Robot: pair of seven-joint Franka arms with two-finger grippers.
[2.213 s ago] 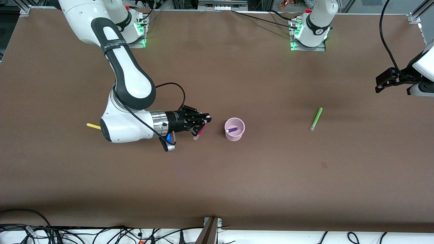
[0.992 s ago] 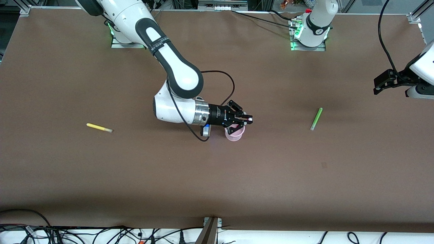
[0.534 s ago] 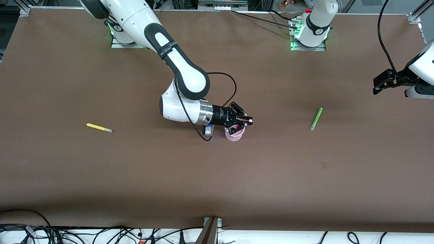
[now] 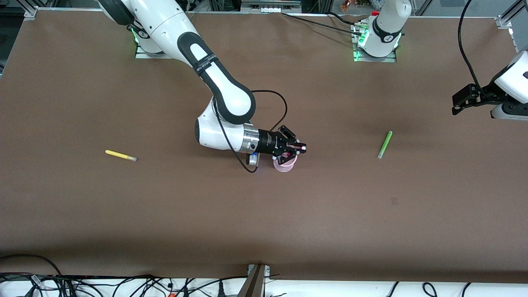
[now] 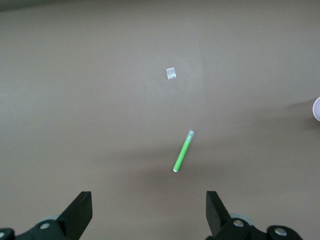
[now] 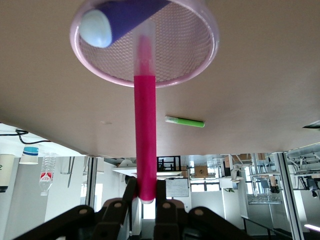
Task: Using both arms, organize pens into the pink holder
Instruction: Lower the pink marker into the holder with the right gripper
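Your right gripper [image 4: 298, 150] has carried the magenta pen [image 6: 145, 125] from beside the pink holder [image 4: 284, 166] to right over it, pinched upright, pale tip inside the mesh wall beside the purple pen [image 6: 122, 17]. Two pens remain: the slim green pen [image 4: 384, 144] under your spread, waiting left gripper [image 5: 149, 212], the yellow pen [image 4: 120, 155] toward the right arm's end of the matte brown bench [image 4: 264, 222].

Even, fairly bright overhead light covers the brown tabletop [image 4: 264, 214], and shadows there are soft and faint. Green lamps glow at both arm bases. In the right wrist view the pink pen [image 6: 145, 135] and the purple pen [image 6: 115, 20] are reasonably sharp. The green pen [image 5: 183, 151] casts a soft shadow.
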